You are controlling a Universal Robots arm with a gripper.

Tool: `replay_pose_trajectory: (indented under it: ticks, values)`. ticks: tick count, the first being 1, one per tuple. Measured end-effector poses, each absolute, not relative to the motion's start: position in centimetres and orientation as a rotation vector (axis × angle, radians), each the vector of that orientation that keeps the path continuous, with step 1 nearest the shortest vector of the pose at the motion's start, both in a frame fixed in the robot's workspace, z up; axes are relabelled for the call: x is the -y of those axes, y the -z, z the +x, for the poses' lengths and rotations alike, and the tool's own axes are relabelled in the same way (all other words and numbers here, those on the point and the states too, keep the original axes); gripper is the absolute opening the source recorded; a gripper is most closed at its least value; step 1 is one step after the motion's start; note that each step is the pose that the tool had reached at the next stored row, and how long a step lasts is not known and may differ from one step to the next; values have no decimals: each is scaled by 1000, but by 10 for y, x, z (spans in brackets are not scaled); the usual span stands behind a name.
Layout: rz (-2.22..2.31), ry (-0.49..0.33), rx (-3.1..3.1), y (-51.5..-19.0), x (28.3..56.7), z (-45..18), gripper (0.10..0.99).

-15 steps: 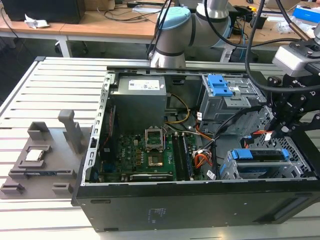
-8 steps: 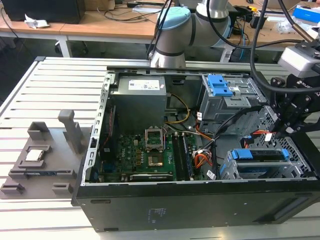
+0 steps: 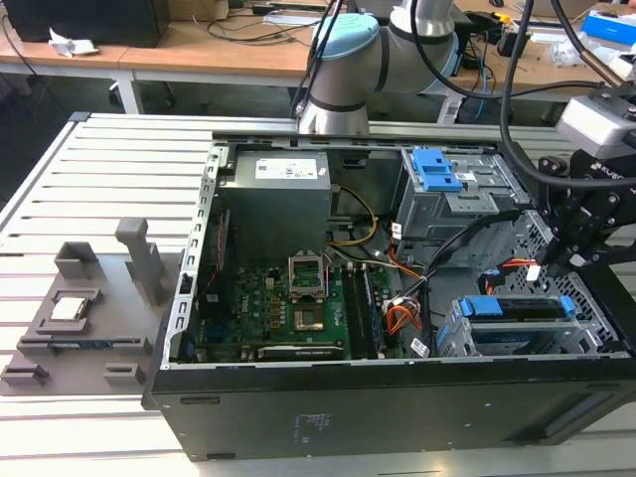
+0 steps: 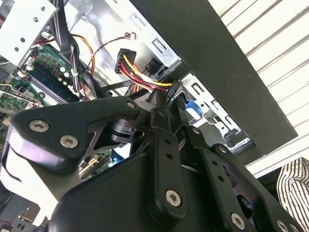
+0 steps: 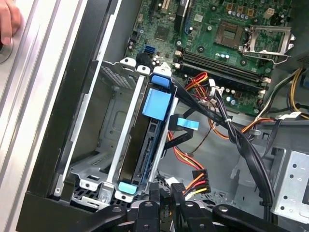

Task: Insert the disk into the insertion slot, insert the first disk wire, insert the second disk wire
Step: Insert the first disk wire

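Observation:
The disk [image 5: 145,152] sits edge-up inside the insertion slot [image 5: 108,125], its blue carrier [image 5: 157,103] showing on top. In the exterior view the disk [image 3: 517,308] lies in the low cage [image 3: 457,340] at the case's front right. My gripper [image 3: 564,260] hangs just above and behind that cage. In both wrist views the gripper [image 4: 170,104] [image 5: 165,193] is shut on a black plug [image 4: 173,91] with yellow, red and black wires [image 5: 199,182]. The plug is close to the disk's end, apart from it. A blue-ended flat wire [image 5: 188,124] lies loose beside the slot.
A taller grey cage with a blue latch plate [image 3: 437,171] stands behind the slot. Cable bundles [image 5: 236,135] cross between slot and motherboard [image 3: 288,303]. A person's hand [image 5: 7,24] rests on the table beside the case, and a striped sleeve [image 4: 294,193] is nearby.

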State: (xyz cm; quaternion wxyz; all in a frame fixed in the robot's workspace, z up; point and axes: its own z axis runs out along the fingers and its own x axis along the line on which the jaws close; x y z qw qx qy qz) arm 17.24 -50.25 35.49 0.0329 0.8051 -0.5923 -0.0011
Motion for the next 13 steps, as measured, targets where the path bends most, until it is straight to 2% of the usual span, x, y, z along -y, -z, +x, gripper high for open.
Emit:
replay_pose_trajectory:
  ticks: [9, 10, 11, 13]
  values:
    - [2477, 0, 1818, -355, 502, 175, 239]
    - [2477, 0, 1818, -355, 502, 175, 224]
    - [2477, 0, 1818, -355, 502, 175, 165]
    - [2477, 0, 1818, -355, 502, 175, 165]
